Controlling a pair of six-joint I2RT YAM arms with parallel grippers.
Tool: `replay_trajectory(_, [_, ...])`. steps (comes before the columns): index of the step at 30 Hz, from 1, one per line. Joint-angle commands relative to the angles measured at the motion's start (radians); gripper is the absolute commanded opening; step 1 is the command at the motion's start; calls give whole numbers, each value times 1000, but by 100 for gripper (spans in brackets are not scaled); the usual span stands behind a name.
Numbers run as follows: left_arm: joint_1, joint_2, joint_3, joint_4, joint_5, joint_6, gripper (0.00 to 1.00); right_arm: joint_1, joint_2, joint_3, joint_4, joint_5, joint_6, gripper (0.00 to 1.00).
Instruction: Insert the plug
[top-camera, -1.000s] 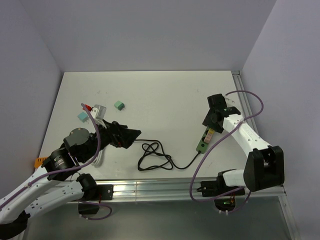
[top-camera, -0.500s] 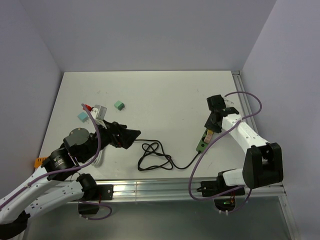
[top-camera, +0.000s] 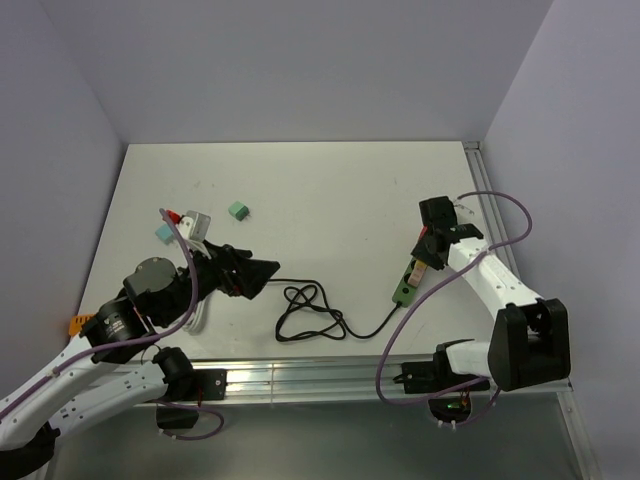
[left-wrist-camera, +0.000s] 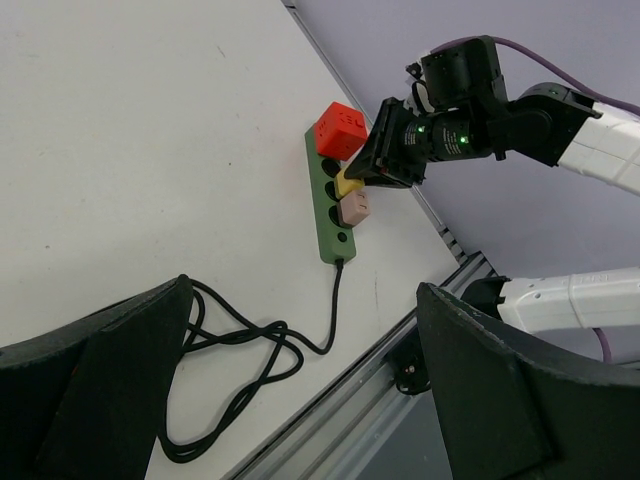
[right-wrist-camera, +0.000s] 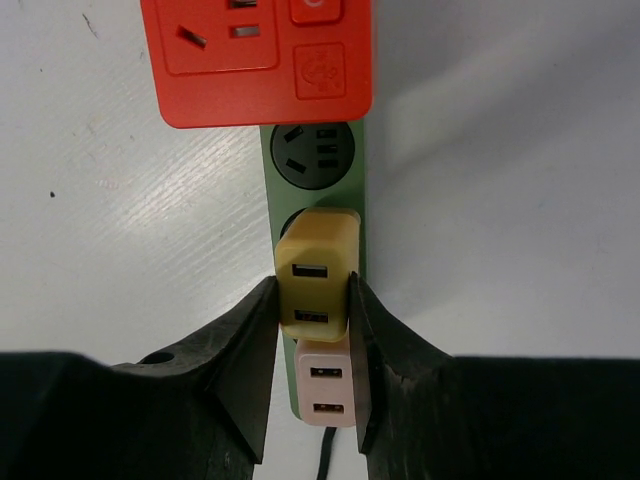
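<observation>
A green power strip (top-camera: 404, 289) lies at the right of the table, its black cord (top-camera: 310, 313) coiled to the left. In the right wrist view the strip (right-wrist-camera: 316, 175) carries a red plug (right-wrist-camera: 255, 60), an empty socket, a yellow plug (right-wrist-camera: 314, 282) and a pink plug (right-wrist-camera: 326, 390). My right gripper (right-wrist-camera: 312, 300) is shut on the yellow plug, which sits over a socket. The left wrist view shows the strip (left-wrist-camera: 331, 210) and my right gripper (left-wrist-camera: 385, 165) on it. My left gripper (top-camera: 262, 270) is open and empty, left of the cord.
A teal block (top-camera: 237, 210), a light blue block (top-camera: 164, 232) and a grey adapter (top-camera: 199, 222) with a red piece lie at the table's left. A metal rail (top-camera: 330, 375) runs along the near edge. An orange object (top-camera: 78, 322) lies at the left edge.
My right gripper has moved down and slightly right toward the power strip with the yellow plug. The left arm has barely moved.
</observation>
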Motion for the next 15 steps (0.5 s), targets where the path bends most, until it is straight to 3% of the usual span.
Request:
replay_trajectory(1, [-2,-11,49,12,0,13,99,-22,67,-136,-101,-35,76,0])
replay_trajectory(9, [-1,-31,63,-10,-7,15,99,-8,103,-204,-78,-103,129,0])
replay_trajectory(15, [-2,-60,75,-31,-15,23,100,-2,-28,-254,-104,-55,172,0])
